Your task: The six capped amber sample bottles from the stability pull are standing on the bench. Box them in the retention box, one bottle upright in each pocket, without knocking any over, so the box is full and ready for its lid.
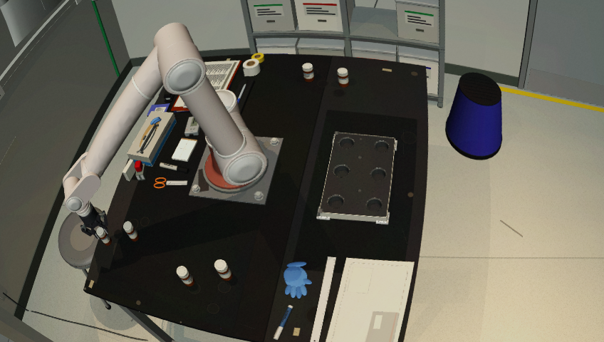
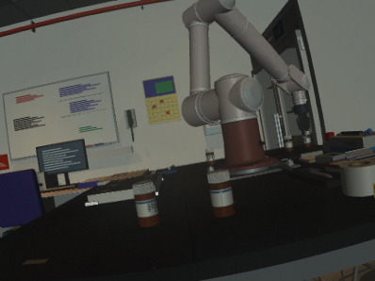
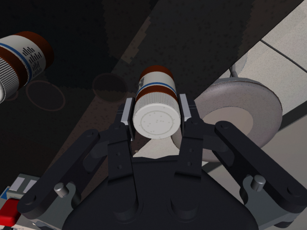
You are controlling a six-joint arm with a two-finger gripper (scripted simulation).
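My gripper point(image 3: 156, 116) point(image 1: 96, 229) is at the bench's left edge, and I grip the white cap of an amber bottle point(image 3: 156, 104) point(image 1: 103, 235) that stands upright on the black top. A second bottle point(image 1: 130, 231) point(image 3: 19, 59) stands just beside it. Two more bottles point(image 1: 185, 276) point(image 1: 223, 269) stand near the front edge. Two others point(image 1: 308, 72) point(image 1: 342, 77) stand at the far end. The retention box point(image 1: 357, 176) lies on the right half of the bench, its six pockets empty.
The bench's left edge runs right by my gripper, with a round stool point(image 1: 76, 243) below it. Tools, scissors point(image 1: 160, 182) and a marker lie by the arm's base point(image 1: 233, 169). A blue glove point(image 1: 296, 279) and the lid point(image 1: 371, 298) lie in front of the box.
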